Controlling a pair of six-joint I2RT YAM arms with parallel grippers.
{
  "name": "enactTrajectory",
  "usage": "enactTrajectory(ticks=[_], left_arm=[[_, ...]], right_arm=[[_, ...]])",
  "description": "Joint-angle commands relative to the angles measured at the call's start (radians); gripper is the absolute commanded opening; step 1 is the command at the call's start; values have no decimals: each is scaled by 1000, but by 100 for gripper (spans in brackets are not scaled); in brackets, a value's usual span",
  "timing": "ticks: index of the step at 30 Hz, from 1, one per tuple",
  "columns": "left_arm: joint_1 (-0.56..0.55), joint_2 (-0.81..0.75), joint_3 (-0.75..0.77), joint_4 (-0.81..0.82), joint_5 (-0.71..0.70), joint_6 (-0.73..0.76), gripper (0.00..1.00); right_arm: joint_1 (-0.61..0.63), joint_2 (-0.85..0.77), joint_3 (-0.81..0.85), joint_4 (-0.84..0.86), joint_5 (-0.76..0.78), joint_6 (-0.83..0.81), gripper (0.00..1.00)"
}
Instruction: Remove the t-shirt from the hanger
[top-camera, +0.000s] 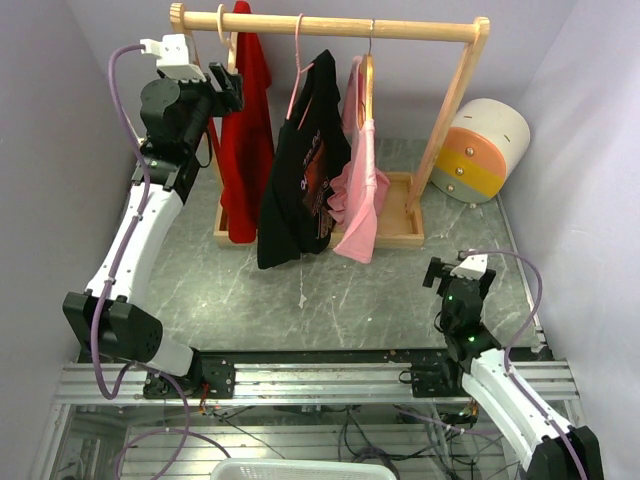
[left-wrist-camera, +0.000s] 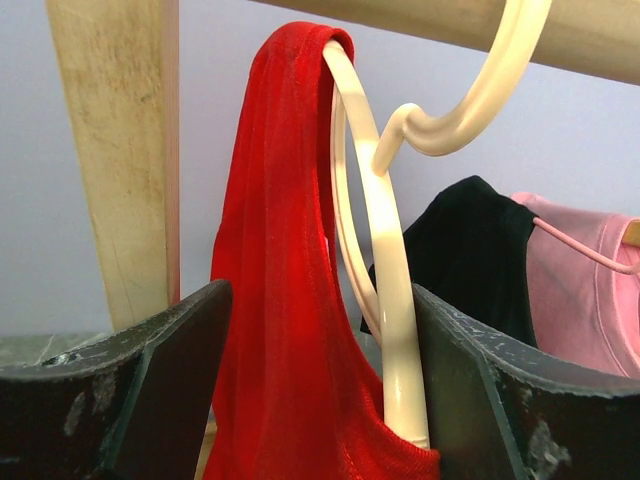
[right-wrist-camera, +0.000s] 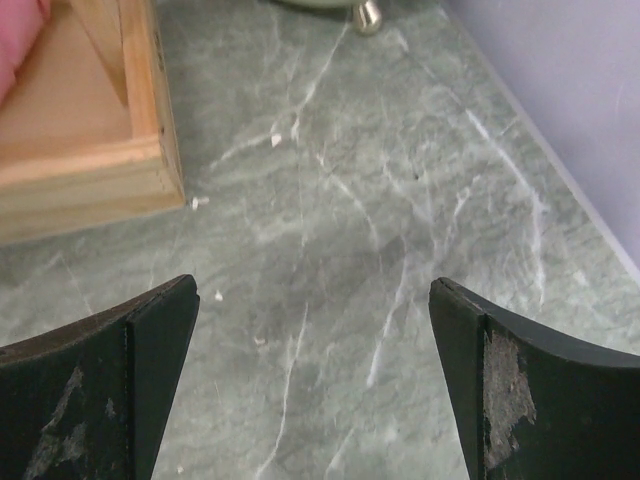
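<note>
**Left gripper (top-camera: 228, 88) up at red shirt (top-camera: 245, 150)**

Top cam: we saw the red shirt on its hanger (top-camera: 222, 30) at the rail's (top-camera: 330, 24) left end. The right gripper (top-camera: 455, 272) sat low over the table (top-camera: 380, 290).
L wrist: fingers (left-wrist-camera: 150, 390) were spread, w/ shirt & hanger between.
R wrist: fingers (right-wrist-camera: 110, 370) were apart, holding nothing.

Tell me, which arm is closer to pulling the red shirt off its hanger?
The left. Left fingers sit open around the red shirt and cream hanger. Right fingers are open low over the table, far away.

My surroundings: pale lilac walls (top-camera: 590, 120) enclose a grey-green marbled tabletop (top-camera: 380, 300) that bears a wooden clothes rack (top-camera: 440, 31), under soft, even light.
</note>
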Motion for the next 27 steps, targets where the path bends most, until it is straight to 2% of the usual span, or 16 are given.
enactTrajectory(ticks=[1, 2, 7, 14, 27], left_arm=[[34, 14, 28, 33, -23, 4, 80], [36, 13, 26, 35, -24, 2, 80], [46, 8, 13, 44, -29, -3, 80], [54, 31, 25, 52, -24, -5, 80], [57, 61, 49, 73, -30, 3, 79]], right_arm=[[45, -15, -92, 160, 41, -52, 100], [50, -14, -108, 203, 44, -65, 100], [50, -21, -118, 191, 70, -32, 100], [50, -48, -142, 203, -11, -72, 100], [50, -47, -141, 200, -22, -69, 100]])
